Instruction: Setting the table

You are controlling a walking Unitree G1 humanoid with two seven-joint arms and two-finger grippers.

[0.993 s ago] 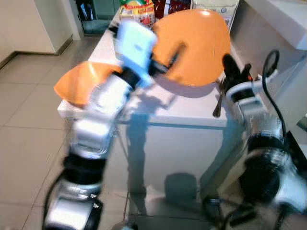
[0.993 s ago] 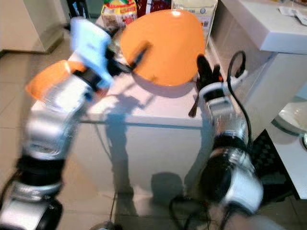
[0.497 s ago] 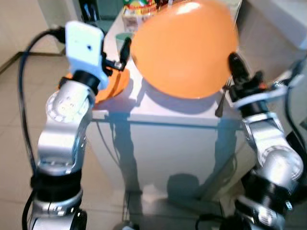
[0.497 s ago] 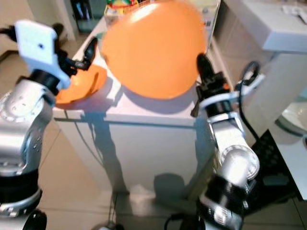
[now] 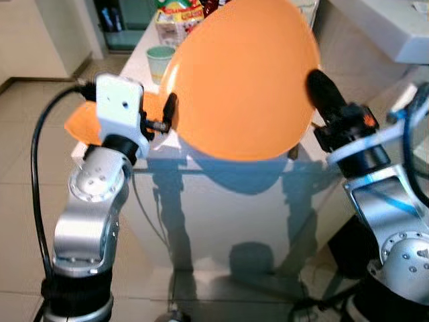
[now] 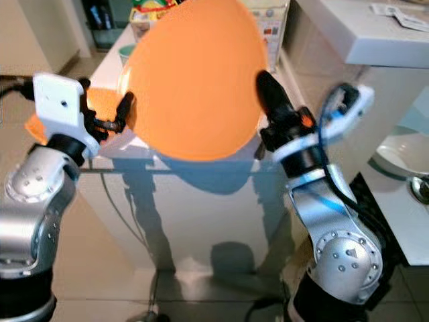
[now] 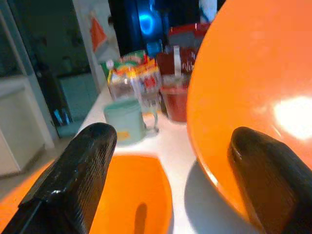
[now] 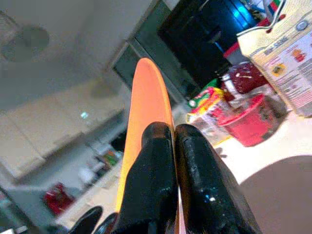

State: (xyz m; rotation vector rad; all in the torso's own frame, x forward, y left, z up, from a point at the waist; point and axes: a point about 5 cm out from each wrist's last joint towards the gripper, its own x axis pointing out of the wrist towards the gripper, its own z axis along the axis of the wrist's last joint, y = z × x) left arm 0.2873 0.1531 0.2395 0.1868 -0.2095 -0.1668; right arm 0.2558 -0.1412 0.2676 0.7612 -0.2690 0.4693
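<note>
At frame centre, the right claw (image 6: 265, 84) pinched an orange plate (image 6: 194, 80) upright above the counter (image 6: 194, 164), ready for laying, while the left claw (image 7: 170, 165) gaped empty.

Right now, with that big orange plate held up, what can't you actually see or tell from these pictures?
- Eye views: the large orange plate in the right gripper hides most of the white table top.
- The boxes and packets behind are cut off by the top edge; labels too small to read.
- The smaller orange plate is partly covered by the open left gripper.
- Left wrist view: jar contents are blurred.
</note>
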